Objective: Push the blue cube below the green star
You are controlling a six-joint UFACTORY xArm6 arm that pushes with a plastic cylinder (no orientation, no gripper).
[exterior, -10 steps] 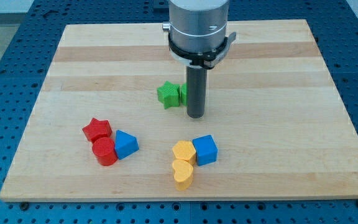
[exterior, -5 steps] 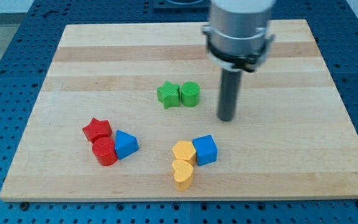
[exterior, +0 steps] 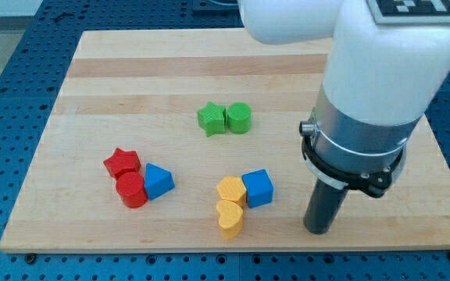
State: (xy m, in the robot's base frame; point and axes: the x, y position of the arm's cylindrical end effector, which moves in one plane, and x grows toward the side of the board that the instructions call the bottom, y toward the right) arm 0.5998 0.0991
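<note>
The blue cube (exterior: pixel 257 188) sits near the view's bottom, touching a yellow block (exterior: pixel 230 190) on its left. The green star (exterior: pixel 211 119) lies near the board's middle, touching a green cylinder (exterior: pixel 239 118) on its right. My tip (exterior: pixel 317 231) rests on the board to the right of the blue cube and slightly lower, a short gap away, not touching it.
A yellow heart (exterior: pixel 229 218) sits just below the yellow block. At the view's lower left are a red star (exterior: pixel 122 163), a red cylinder (exterior: pixel 131 190) and a blue triangular block (exterior: pixel 158 181), clustered together. The wooden board (exterior: pixel 131 78) ends just below my tip.
My tip has moved from beside the green cylinder rightward, then down toward the view's bottom right, ending right of the blue cube. No block has moved.
</note>
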